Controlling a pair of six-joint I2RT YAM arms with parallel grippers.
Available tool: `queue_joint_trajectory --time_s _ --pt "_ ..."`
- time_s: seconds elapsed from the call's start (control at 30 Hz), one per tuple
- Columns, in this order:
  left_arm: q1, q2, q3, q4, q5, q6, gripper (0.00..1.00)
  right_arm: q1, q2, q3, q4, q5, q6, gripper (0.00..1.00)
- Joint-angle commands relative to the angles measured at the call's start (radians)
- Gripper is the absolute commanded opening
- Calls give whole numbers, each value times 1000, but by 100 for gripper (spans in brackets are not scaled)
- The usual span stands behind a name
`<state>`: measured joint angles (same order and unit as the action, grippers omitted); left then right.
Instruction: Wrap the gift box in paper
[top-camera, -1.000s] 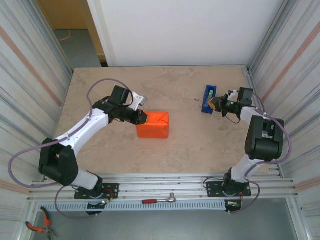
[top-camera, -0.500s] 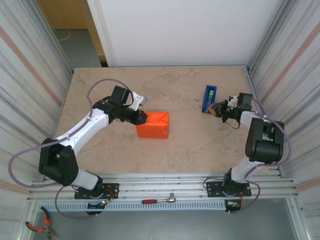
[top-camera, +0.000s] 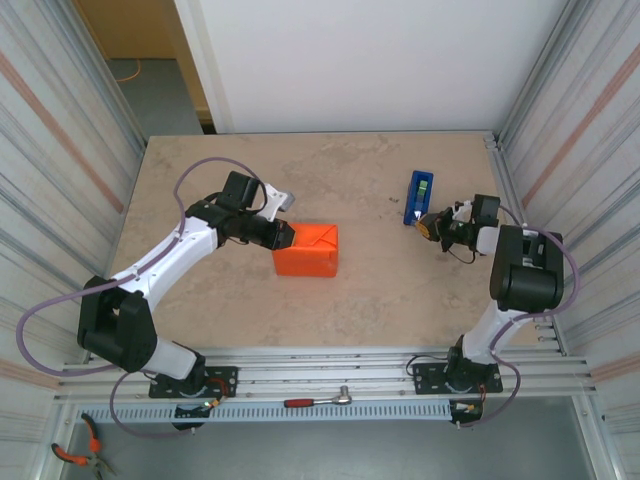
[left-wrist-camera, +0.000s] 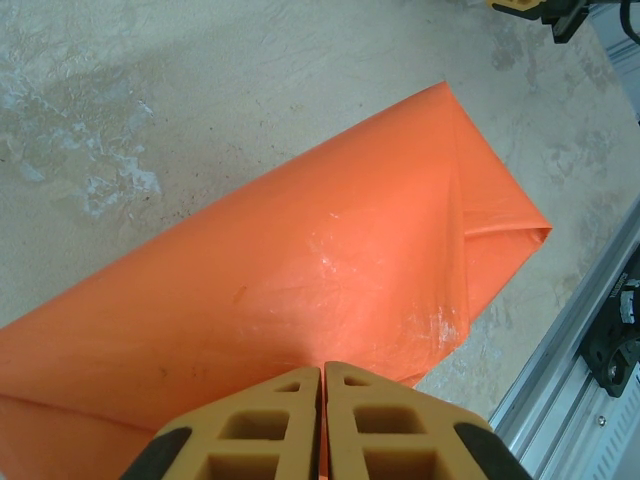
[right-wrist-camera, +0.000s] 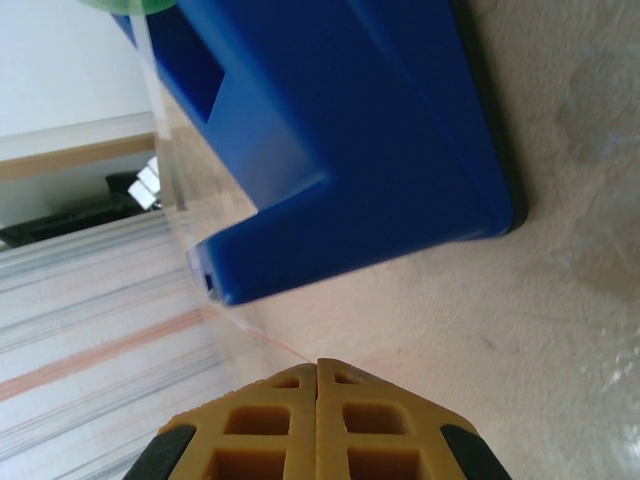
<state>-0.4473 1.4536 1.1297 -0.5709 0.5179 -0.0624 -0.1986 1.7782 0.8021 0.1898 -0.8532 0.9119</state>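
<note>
The left gripper (top-camera: 290, 236) has its fingers pressed together, tips against the left end of the paper (top-camera: 307, 250), which is folded into a boxy orange parcel in the middle of the table (top-camera: 380, 300). The right gripper (top-camera: 425, 225), also closed, sits just beside the blue tape dispenser (top-camera: 419, 196) well to the right, where a thin clear strip runs from the dispenser to its fingertips.

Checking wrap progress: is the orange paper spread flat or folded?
Folded. The paper forms a compact boxy parcel with creased flaps; the left wrist view shows a folded corner.
</note>
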Motion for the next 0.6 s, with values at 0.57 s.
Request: queue_joint_trajectory --time_s 0.57 --pt "-28 37 -45 -70 -13 23 11 60 85 -2 134 -27 141 0"
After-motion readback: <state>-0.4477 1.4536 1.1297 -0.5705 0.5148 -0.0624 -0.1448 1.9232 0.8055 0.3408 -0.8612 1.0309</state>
